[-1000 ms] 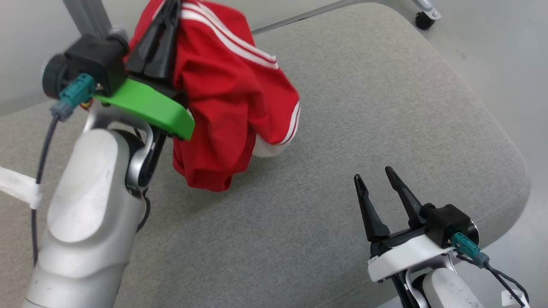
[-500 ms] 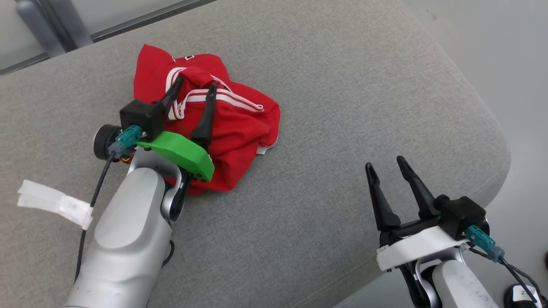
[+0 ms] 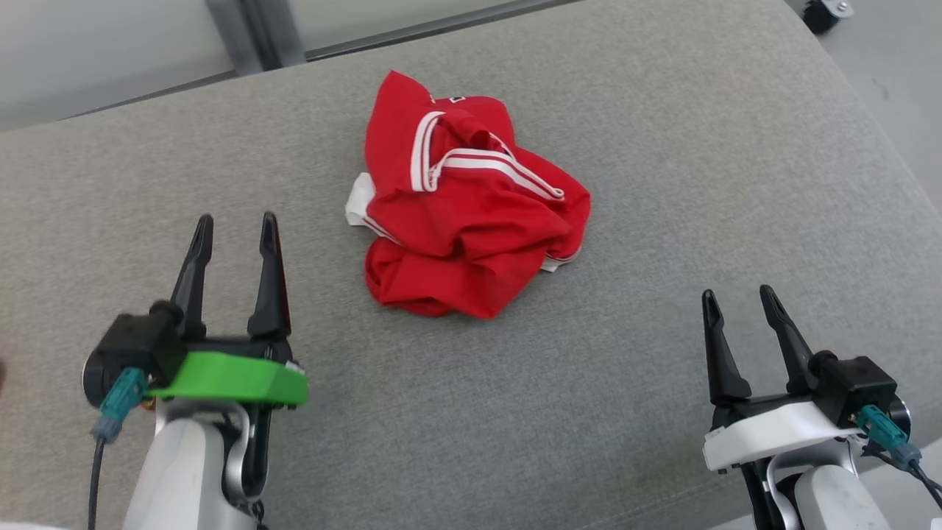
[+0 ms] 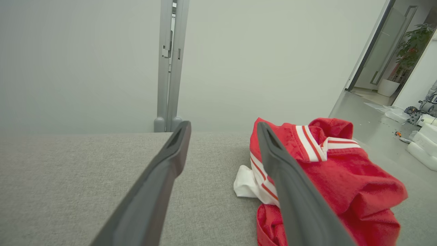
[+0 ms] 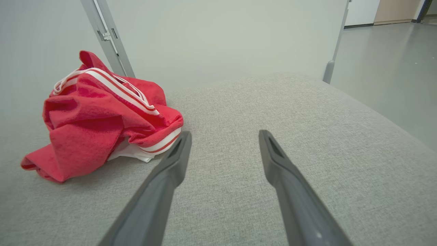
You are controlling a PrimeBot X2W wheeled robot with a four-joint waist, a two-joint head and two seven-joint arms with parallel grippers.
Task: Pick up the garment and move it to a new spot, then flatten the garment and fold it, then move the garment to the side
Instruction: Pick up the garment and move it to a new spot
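A red garment [image 3: 467, 217] with white stripes lies crumpled in a heap on the grey cushioned surface [image 3: 662, 184], near its middle. The left wrist view shows the garment [image 4: 334, 174] ahead and to the right; the right wrist view has the garment [image 5: 99, 116] ahead on the left. My left gripper [image 3: 235, 221] stands open at the lower left, apart from the cloth, with nothing between its fingers. At the lower right my right gripper [image 3: 736, 294] is also open and holds nothing. Both hover over bare fabric short of the heap.
The grey surface rounds off at its right edge [image 3: 905, 191], with floor beyond. A pale wall and a grey metal post [image 3: 254, 33] run behind the far edge. A caster wheel [image 3: 824, 11] shows at the top right. Boxes and clutter [image 4: 421, 136] lie on the floor.
My left gripper has let go of the garment and pulled back toward me, leaving it heaped on the surface. The head camera has shifted. The right gripper stays open.
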